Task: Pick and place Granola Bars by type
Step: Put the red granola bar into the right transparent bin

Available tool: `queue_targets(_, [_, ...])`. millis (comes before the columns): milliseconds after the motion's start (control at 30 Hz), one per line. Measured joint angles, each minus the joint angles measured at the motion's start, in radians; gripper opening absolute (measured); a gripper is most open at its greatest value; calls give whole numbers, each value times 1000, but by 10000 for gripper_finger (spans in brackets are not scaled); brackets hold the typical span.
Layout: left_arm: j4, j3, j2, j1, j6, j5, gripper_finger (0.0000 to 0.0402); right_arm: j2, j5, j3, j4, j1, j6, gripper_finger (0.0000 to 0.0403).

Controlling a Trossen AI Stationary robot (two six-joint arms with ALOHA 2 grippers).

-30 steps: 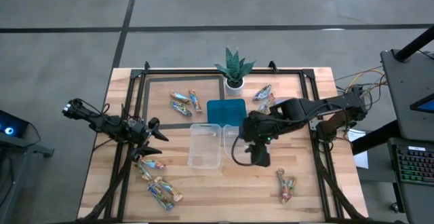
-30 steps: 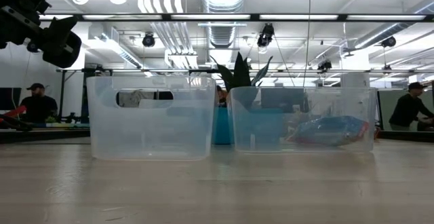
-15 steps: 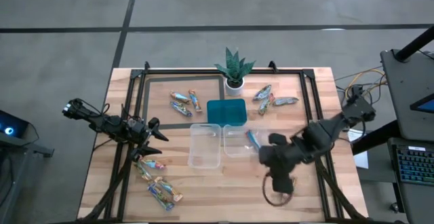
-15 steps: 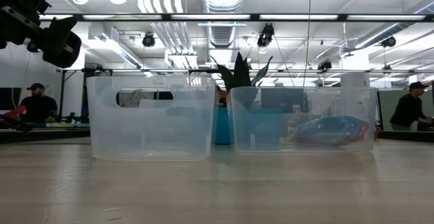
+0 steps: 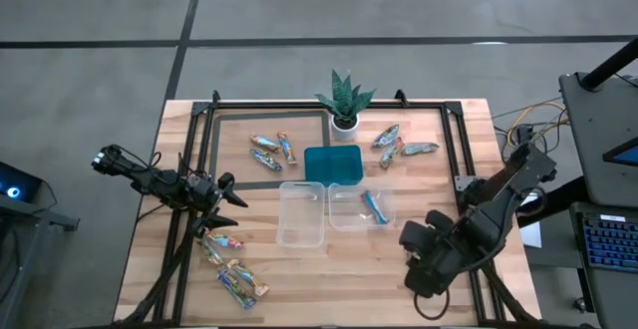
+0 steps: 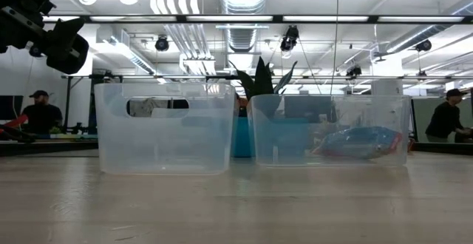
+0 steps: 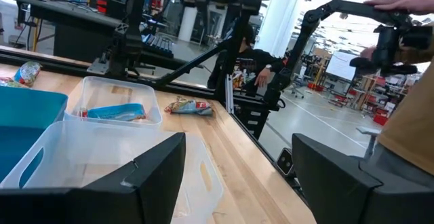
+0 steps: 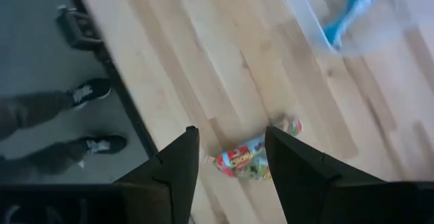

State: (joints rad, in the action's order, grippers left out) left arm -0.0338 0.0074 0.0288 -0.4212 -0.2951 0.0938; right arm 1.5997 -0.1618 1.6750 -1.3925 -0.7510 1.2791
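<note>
Inside a clear plastic tub lies one shiny blue bar.

two tubs side by side mid-desk | tray behind them | plant behind tray | one bar in right tub (others scattered around)

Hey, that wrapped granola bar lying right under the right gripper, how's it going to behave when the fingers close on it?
The granola bar probably feels light, being small beside the right gripper. Its shiny wrapper may be slippery and crinkle under a pinch. Lying flat on the wooden table, it looks unlikely to roll, but may slide if nudged.
</note>
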Motion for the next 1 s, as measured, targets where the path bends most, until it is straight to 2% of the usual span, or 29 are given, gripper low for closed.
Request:
queue_targets(467, [0, 0, 0, 0, 0, 0, 250, 4, 2, -219, 75, -44, 522, 160])
queue_targets(667, [0, 0, 0, 0, 0, 0, 250, 5, 4, -362, 211, -55, 658, 160])
queue_targets(800, [-1, 0, 0, 0, 0, 0, 250, 5, 4, -456, 336, -55, 713, 159])
queue_targets(1000, [-1, 0, 0, 0, 0, 0, 250, 5, 6, -551, 435, -57, 775, 147])
